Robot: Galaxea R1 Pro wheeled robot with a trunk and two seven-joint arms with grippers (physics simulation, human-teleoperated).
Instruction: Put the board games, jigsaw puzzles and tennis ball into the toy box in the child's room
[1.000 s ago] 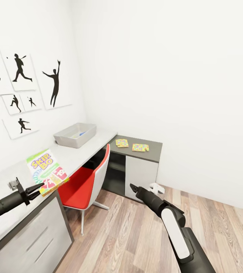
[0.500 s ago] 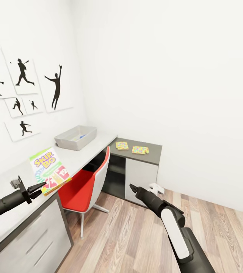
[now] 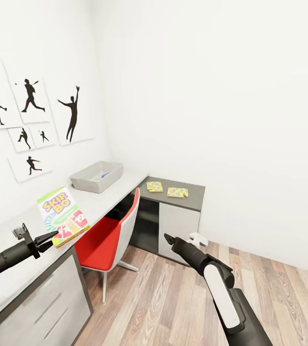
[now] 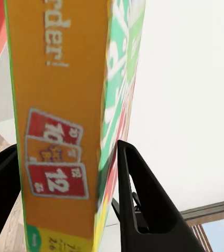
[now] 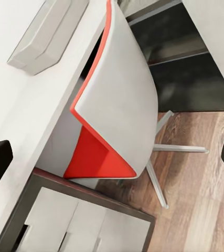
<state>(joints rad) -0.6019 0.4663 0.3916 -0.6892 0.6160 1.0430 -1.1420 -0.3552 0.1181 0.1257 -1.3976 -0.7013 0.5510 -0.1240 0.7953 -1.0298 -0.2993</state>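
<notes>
Game box held at the edge of the desk

Nearest, at 8 o'clock, the left gripper (image 3: 49, 238) stays clamped on the Skip-Bo game box (image 3: 63, 216), held tilted above the desk (image 3: 14, 281). At 5 o'clock the right gripper (image 3: 168, 238) hangs empty, fingers apart. The view has stayed almost still over the last second, so the robot is not closing in. Farther, at 11 o'clock, the toy box (image 3: 97, 176) waits; the two puzzles (image 3: 167, 189) lie at 12 o'clock.

bright, even, shadowless render | white walls near blown out | wide-angle edge stretch | close-up lettering blurred
</notes>
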